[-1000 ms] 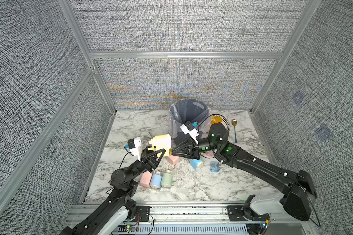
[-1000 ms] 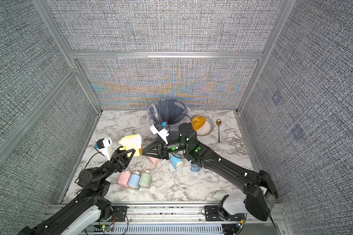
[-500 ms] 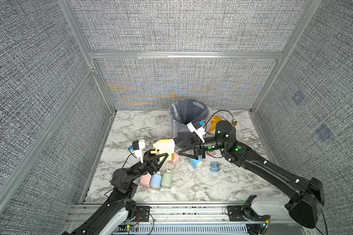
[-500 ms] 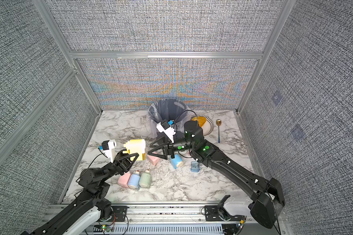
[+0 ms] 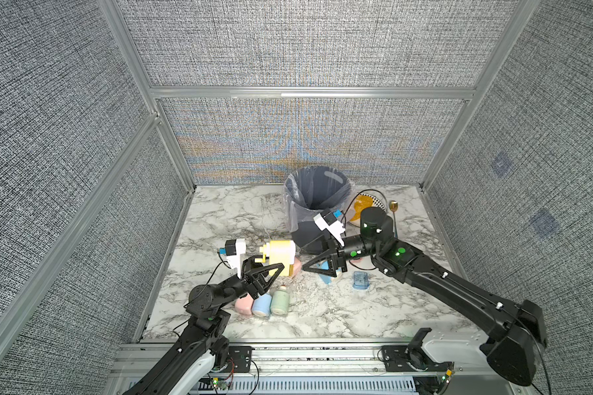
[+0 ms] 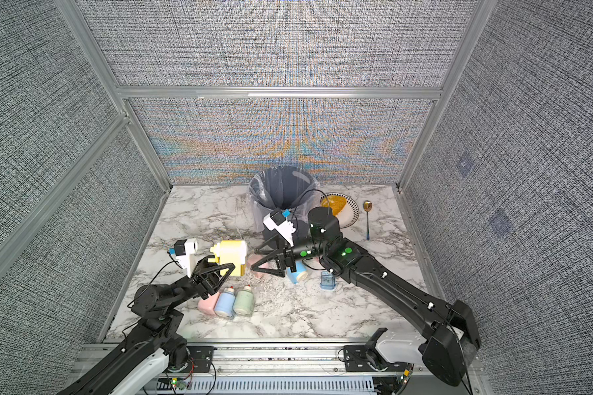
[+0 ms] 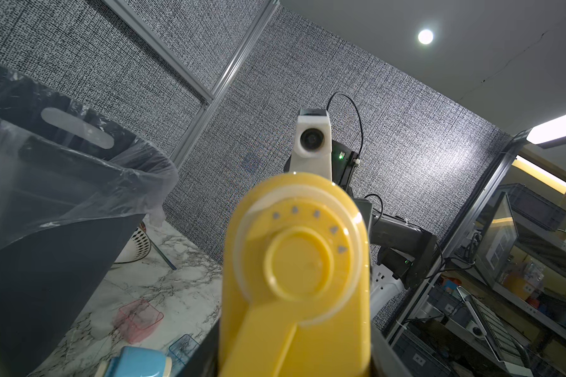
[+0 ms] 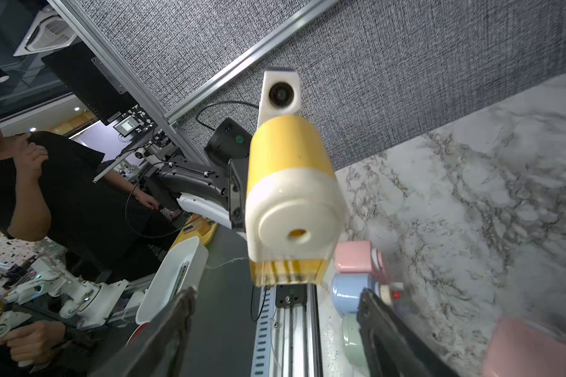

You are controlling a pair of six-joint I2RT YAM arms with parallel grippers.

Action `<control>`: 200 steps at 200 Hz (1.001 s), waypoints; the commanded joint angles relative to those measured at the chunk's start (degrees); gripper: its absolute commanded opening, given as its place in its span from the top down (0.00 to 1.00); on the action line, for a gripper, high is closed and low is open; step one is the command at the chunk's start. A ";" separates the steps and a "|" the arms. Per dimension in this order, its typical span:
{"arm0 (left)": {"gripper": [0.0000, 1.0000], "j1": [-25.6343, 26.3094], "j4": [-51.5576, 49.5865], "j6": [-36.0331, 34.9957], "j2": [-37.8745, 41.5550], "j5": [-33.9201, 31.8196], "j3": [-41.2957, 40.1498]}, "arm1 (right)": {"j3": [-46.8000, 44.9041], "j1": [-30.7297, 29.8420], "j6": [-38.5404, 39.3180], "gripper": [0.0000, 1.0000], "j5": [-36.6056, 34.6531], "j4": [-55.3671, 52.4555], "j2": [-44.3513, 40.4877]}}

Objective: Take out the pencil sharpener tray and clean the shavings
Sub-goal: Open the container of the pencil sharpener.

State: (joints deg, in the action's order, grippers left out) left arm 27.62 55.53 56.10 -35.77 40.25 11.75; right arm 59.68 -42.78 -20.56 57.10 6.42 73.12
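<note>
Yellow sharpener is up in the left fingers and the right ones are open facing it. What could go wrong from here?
1. Only the left fingers hold the yellow sharpener aloft; a pull on its tray may twist it loose.
2. It hangs short of the bin, so anything in the tray could spill on the table.
3. The right fingers sit near the blue sharpener and may knock it.

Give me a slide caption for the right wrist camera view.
Open right gripper faces a lifted yellow-and-cream plastic pencil sharpener, its translucent yellow tray still in place.
</note>
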 commanded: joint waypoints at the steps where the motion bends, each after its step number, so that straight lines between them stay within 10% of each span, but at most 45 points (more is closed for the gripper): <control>1: 0.94 -0.02 6.45 1.80 -1.03 0.26 0.03 | -0.82 -0.98 -2.03 0.13 1.18 7.64 0.13; 91: 0.94 0.23 13.09 5.40 -3.95 0.08 -0.06 | 1.50 -3.58 -2.15 0.08 -0.20 10.71 5.14; 200: 0.94 0.46 11.95 4.81 -2.93 0.14 0.15 | 0.62 -2.58 -1.72 0.76 2.16 11.36 4.82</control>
State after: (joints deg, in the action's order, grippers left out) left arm 28.27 66.08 62.13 -39.16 41.21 11.66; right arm 61.56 -46.48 -21.96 58.72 16.88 79.13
